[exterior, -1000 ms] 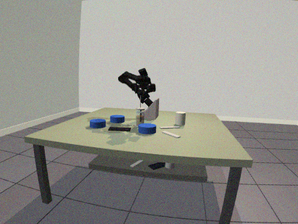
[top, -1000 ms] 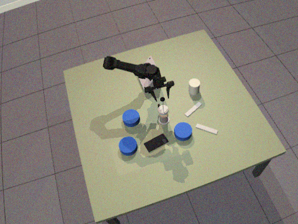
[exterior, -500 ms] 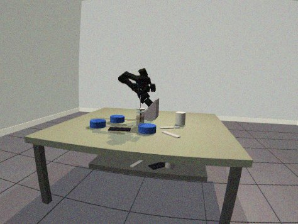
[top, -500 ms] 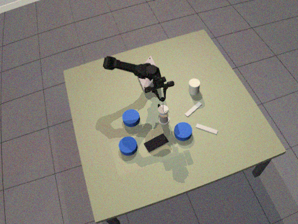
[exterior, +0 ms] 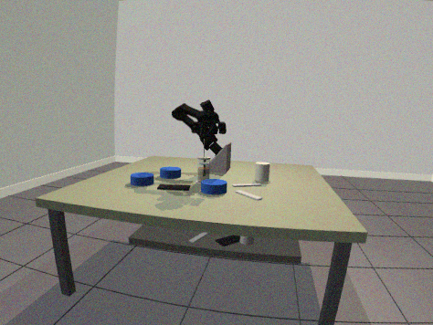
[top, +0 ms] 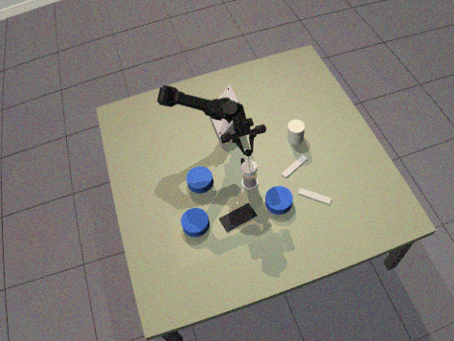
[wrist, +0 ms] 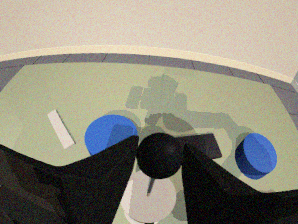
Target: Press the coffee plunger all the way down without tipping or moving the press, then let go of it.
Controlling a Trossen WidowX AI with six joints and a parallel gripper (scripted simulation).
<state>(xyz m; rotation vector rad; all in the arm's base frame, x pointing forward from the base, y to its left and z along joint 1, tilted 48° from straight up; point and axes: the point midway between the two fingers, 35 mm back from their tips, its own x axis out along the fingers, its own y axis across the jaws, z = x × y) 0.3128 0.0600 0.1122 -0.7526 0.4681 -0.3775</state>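
Grey floor tiles and a pale wall surround a square olive-green table (top: 335,120), with a low shelf under it that carries a few small items too small to name. Near the table's middle stands the coffee press (top: 249,174), an upright clear cylinder with a dark layer in its lower part and a pale lid; whether that layer is liquid or grounds cannot be told. A thin rod rises from the lid to the black plunger knob (wrist: 158,155), which sits high above the lid. The gripper (wrist: 160,156) has its two dark fingers closed against the knob, one on each side, gripping it from above.

Three blue pucks lie around the press: one (top: 199,179) to its left, one (top: 194,221) further toward the front, one (top: 279,199) to its right. A black flat slab (top: 238,216) lies just in front of the press. A white cylinder (top: 296,131) stands upright well to the right, closed on top, contents hidden. Two white strips (top: 294,167) (top: 314,195) lie flat between it and the right puck
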